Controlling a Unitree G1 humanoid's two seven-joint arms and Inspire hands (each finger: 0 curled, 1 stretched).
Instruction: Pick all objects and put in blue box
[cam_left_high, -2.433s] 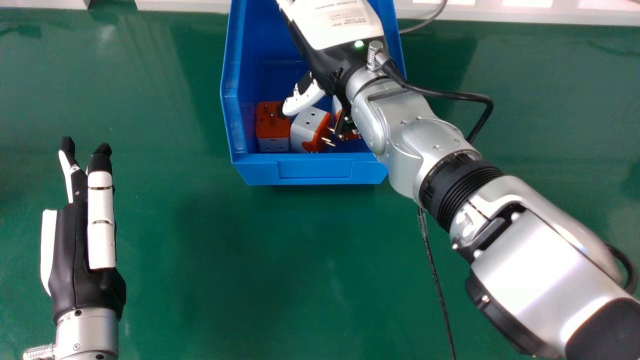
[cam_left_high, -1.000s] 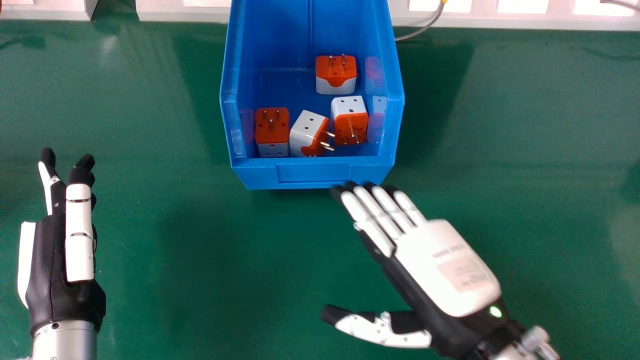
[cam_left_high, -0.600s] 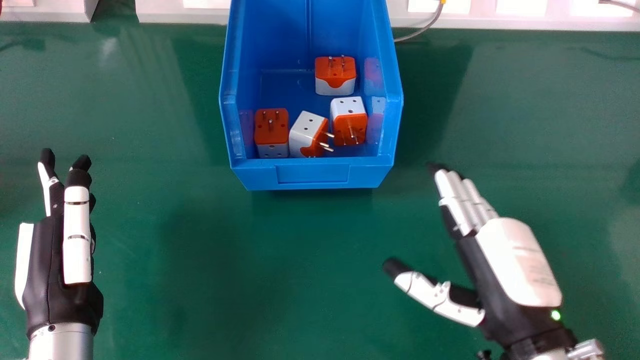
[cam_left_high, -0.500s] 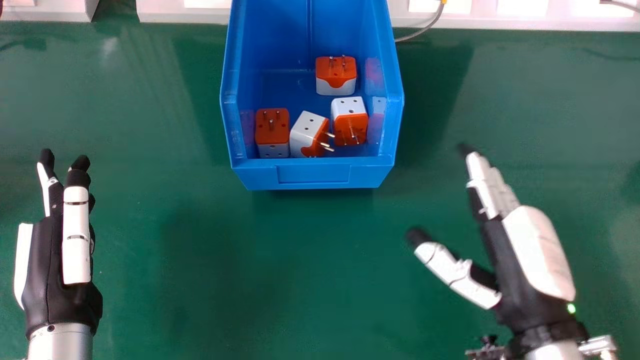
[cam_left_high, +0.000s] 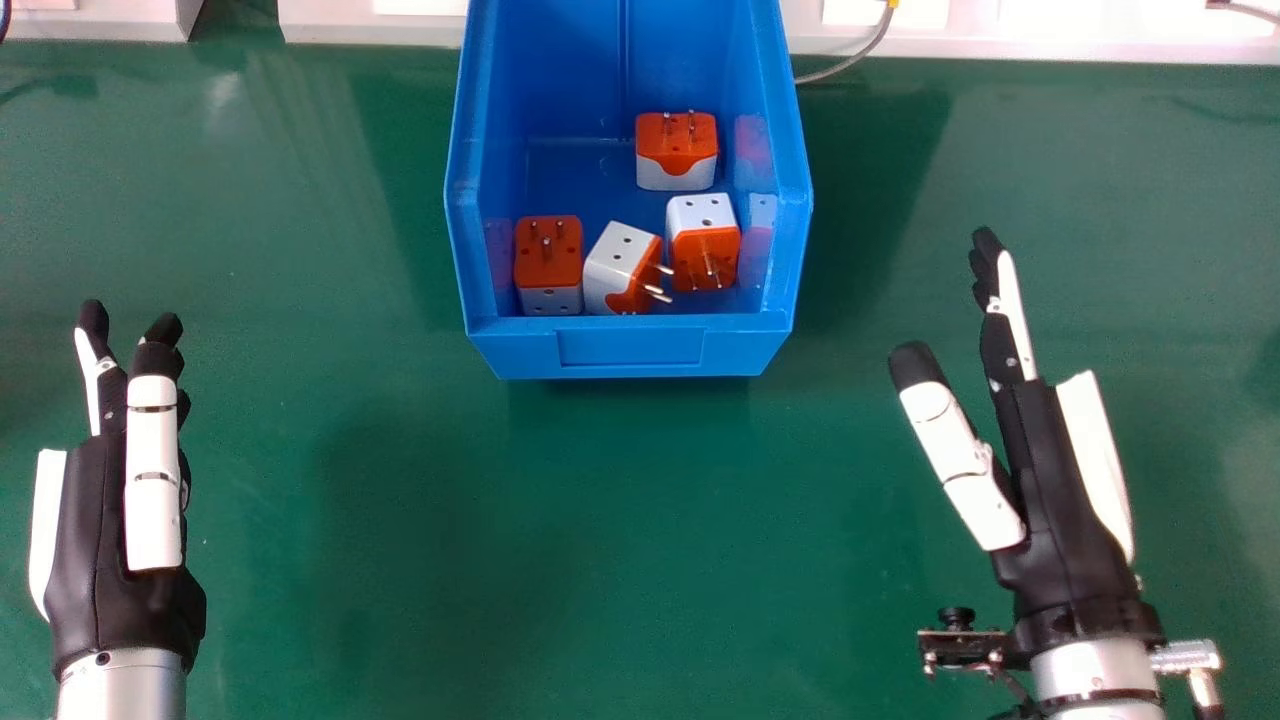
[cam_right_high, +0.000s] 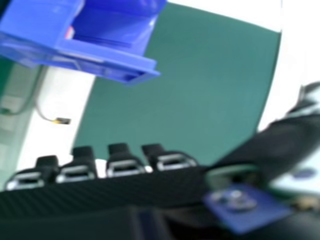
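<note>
Four orange-and-white plug adapters (cam_left_high: 547, 262) lie in the blue box (cam_left_high: 630, 348), its far end cut off in the head view; the right hand view's blurred pinkish patch inside is probably one. The left robot hand (cam_left_high: 95, 530) and right robot hand (cam_left_high: 1060, 500) have fingers straight, thumbs apart.
</note>
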